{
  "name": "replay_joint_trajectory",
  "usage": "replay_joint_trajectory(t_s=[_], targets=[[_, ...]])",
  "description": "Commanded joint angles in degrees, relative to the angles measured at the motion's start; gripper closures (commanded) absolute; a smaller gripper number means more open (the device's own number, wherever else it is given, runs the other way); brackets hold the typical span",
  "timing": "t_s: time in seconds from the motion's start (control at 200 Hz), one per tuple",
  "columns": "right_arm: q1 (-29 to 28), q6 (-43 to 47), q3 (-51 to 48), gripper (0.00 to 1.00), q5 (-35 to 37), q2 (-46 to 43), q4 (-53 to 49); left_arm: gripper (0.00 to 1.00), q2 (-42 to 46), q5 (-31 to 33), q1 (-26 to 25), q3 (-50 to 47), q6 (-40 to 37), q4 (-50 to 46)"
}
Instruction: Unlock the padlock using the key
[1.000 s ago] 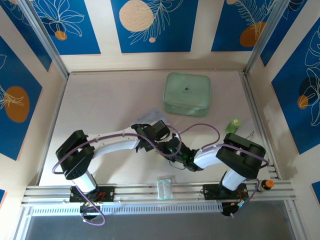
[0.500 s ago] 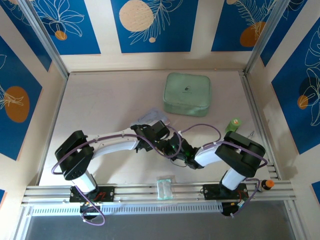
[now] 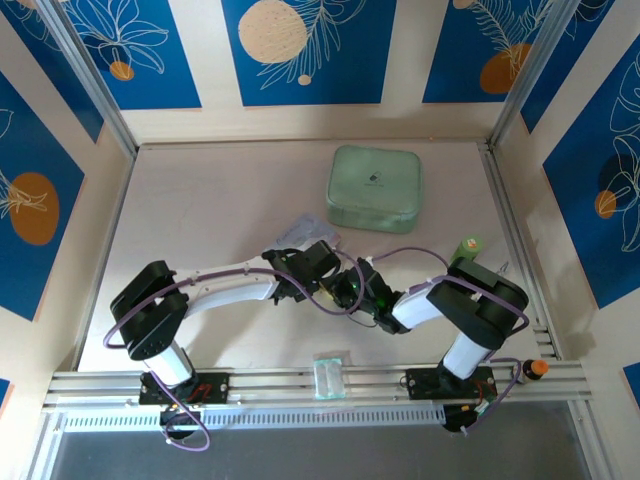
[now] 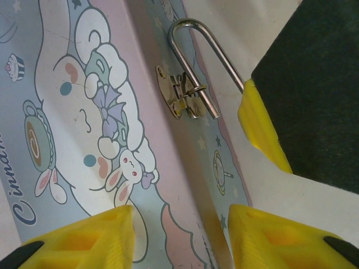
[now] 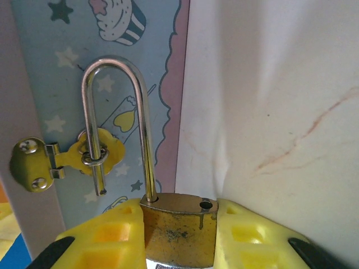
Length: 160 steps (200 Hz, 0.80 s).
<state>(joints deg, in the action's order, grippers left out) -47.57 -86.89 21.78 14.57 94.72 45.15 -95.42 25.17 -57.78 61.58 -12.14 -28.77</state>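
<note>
Top external: pale tabletop (image 3: 200, 200), blue floral wall panels (image 3: 350, 70); right fingers (image 5: 106, 235) clamp padlock (image 5: 179, 230), left fingers (image 4: 90, 238) apart over tin (image 4: 84, 112).

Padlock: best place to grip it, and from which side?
Take the padlock by its brass body, pinched across the two narrow sides, coming from the end opposite the shackle, as the right gripper does. The body is blocky with parallel sides. The shackle is thin, round and threaded through the hasp on the tin.

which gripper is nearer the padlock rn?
Right. The right gripper clamps the padlock between its fingers; the left gripper hovers over the cartoon tin, short of the shackle.
</note>
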Motion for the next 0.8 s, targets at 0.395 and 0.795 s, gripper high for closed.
replay_joint_trajectory(t_s=[0.395, 0.795], targets=[[6.8, 2.0, -1.8, 0.81, 4.1, 5.4, 0.7, 0.55, -3.4, -11.2, -0.8, -6.3, 0.3, -6.5], [11.2, 4.0, -4.3, 0.81, 2.4, 1.9, -4.5, 0.55, -1.6, -9.3, -0.8, -7.3, 1.0, -5.8]])
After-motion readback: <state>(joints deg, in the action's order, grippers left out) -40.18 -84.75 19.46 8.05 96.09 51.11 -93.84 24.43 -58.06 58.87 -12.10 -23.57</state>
